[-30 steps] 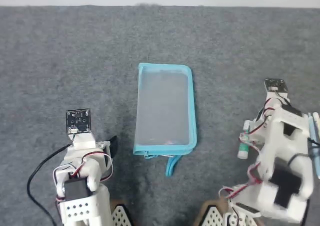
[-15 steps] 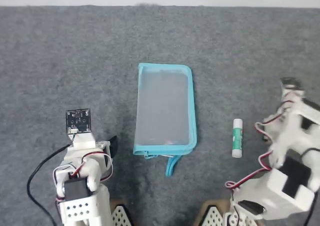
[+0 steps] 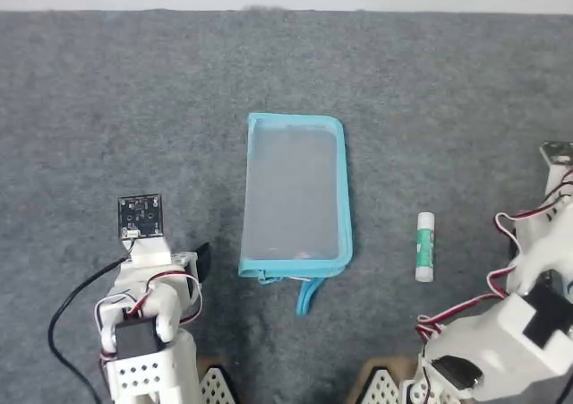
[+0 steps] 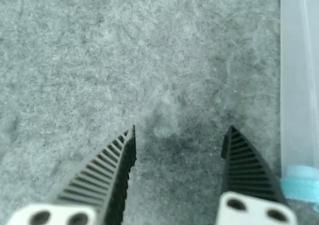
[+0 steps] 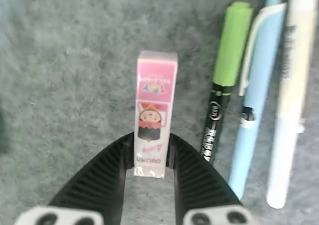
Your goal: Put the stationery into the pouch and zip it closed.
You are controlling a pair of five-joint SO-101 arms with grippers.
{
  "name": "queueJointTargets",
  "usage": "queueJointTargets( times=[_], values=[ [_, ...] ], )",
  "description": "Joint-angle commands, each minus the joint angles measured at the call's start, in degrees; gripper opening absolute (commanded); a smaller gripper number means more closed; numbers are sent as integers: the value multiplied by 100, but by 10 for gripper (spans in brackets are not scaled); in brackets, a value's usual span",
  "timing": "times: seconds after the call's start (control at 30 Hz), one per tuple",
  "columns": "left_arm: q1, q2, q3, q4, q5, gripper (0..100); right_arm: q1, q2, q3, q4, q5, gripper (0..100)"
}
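While flat, eraser (image 5: 154,112) between fingers (image 5: 107,170).

The grey, felt-like worktop (image 3: 134,81) is seen carrying a flat pouch (image 3: 295,198), clear-faced with teal trim, laid near the middle. A glue stick (image 3: 425,246) with a green band is laid to the right of it, apart. In the right wrist view, a pink eraser (image 5: 155,112) is laid beside a green-capped marker (image 5: 225,75), a light blue pen (image 5: 256,105) and a white pen (image 5: 291,95), the three packed side by side.
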State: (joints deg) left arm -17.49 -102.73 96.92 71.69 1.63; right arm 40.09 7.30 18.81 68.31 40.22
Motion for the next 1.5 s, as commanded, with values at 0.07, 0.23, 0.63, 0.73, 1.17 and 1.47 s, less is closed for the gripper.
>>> queueJointTargets(
  times=[0.07, 0.23, 0.63, 0.73, 1.17, 1.47],
  values=[
    [-35, -105, -31, 35, 70, 265, -66, -31, -316, 57, 79, 72],
    [-35, -105, -31, 35, 70, 265, -57, -40, -316, 57, 79, 128],
    [-35, -105, -31, 35, 70, 265, -1015, -189, -1055, 1516, -1037, 126],
    [-35, -105, -31, 35, 79, 265, -1736, -549, -607, 1288, -1609, 126],
    [-35, -105, -31, 35, 79, 265, -3037, -1244, 1459, -242, -2620, 131],
    [-35, -105, -31, 35, 79, 265, -3002, -31, 1266, -646, -2602, 127]
  ],
)
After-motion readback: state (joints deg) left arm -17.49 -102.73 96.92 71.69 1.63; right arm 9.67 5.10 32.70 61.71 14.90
